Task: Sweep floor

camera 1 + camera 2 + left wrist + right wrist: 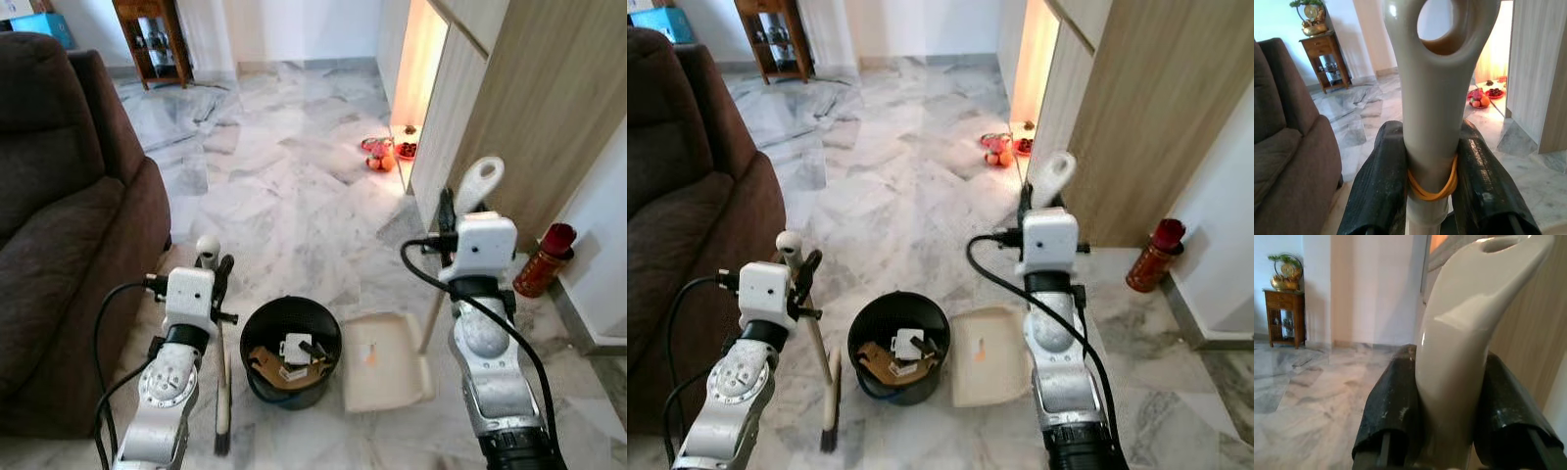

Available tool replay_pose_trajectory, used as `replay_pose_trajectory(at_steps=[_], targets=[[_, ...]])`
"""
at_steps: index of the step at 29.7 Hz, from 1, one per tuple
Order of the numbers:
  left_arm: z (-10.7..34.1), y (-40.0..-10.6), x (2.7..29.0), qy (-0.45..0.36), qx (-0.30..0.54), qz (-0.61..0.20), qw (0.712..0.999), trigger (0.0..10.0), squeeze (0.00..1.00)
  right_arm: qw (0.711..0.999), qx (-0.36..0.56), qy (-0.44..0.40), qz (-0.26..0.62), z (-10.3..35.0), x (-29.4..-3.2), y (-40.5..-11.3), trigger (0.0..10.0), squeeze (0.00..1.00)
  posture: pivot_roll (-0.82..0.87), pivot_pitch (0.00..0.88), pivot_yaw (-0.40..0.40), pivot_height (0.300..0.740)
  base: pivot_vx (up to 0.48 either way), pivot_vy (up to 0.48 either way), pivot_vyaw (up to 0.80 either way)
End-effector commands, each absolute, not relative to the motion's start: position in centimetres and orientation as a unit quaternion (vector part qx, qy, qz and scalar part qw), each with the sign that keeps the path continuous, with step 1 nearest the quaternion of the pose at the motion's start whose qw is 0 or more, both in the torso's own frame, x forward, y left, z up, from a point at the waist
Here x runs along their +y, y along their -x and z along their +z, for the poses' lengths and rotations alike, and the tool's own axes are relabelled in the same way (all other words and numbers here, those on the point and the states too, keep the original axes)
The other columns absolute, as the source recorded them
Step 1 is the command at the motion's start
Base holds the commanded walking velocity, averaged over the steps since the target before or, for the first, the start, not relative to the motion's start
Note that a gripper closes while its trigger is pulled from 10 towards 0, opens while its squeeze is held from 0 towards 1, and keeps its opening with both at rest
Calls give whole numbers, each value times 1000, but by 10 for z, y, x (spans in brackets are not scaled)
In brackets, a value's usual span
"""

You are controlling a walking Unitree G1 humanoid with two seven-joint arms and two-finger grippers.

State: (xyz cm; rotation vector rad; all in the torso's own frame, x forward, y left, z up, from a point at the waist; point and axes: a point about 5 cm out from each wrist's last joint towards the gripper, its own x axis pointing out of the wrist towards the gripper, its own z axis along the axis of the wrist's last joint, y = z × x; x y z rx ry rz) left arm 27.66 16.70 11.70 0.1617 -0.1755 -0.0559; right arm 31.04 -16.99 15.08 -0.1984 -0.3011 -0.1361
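My left gripper (214, 269) is shut on the cream handle of a small broom (221, 392) that stands upright, its dark bristles on the floor left of the bin. In the left wrist view both fingers (1378, 191) clamp the broom handle (1435, 98), which has a yellow rubber band around it. My right gripper (449, 220) is shut on the long cream handle (478, 183) of a dustpan (384, 360) that rests flat on the marble floor right of the bin. An orange scrap (370, 352) lies in the pan. The right wrist view shows the dustpan handle (1459, 347) between its fingers (1388, 411).
A black bin (291, 351) with cardboard and paper scraps stands between my arms. A brown sofa (69, 215) fills the left side. A wooden cupboard (529, 108) and a red bottle (544, 259) are on the right. A fruit plate (382, 155) lies ahead; a wooden side table (152, 39) stands far back.
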Motion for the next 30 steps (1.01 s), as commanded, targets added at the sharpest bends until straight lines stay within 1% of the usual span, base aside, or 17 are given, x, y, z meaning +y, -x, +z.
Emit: replay_pose_trajectory(at_steps=[1, 12, 16, 30], targets=[[126, -276, 171, -75, -110, -21, 991, 10000, 0, 980, -158, 96, -72, 150, -173, -312, 10000, 0, 128, 68, 48, 740, 0, 0, 0], [120, -272, 173, -68, -104, -20, 992, 10000, 0, 984, -141, 94, -64, 134, -173, -312, 10000, 0, 140, 60, 45, 740, 0, 0, 0], [120, -272, 173, -64, -106, -20, 992, 10000, 0, 986, -131, 77, -65, 128, -173, -313, 10000, 0, 140, 58, 44, 740, 0, 0, 0], [121, -273, 169, -71, -111, -34, 991, 10000, 0, 988, -125, 67, -52, 120, -168, -315, 10000, 0, 138, 29, 50, 740, 0, 0, 0]])
